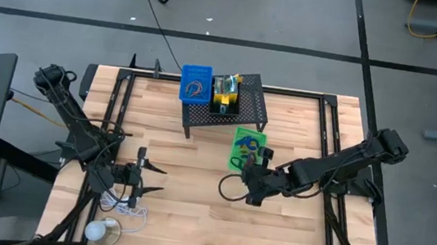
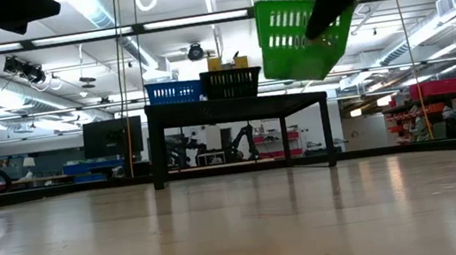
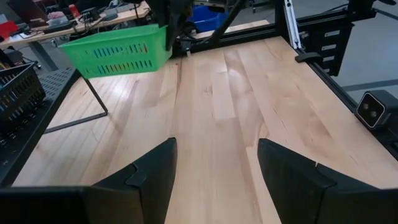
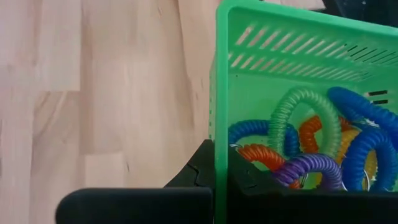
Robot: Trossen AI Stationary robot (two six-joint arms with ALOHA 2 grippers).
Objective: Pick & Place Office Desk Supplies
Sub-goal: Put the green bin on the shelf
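From above, we see our right gripper (image 1: 255, 179) clamped on the near wall of the green tray (image 1: 249, 146), which hangs just beside the black mesh stand (image 1: 226, 111) near the middle of the table (image 1: 192, 210). On the stand sit the blue tray (image 1: 195, 83) and the black tray (image 1: 227, 95). Our left gripper (image 1: 149, 177) waits near the left front edge with its fingers spread and nothing between them, close to a white coiled cable (image 1: 122, 205) and a white ball (image 1: 96, 229)

At table height, the green tray (image 2: 300, 35) is clearly off the surface, tilted and higher than the stand's top (image 2: 233, 100), so we judge the carry is under way

From the left wrist, the tray (image 3: 118, 50) rides in the air past the stand's leg

From the right wrist, the jaws pinch the green wall (image 4: 221, 124) and the coloured loops (image 4: 311, 149) are heaped inside. To do this well, we should keep the pinch firm, level the tray so no loop spills, clear the other trays, and lower it flat onto a free part of the stand before letting go
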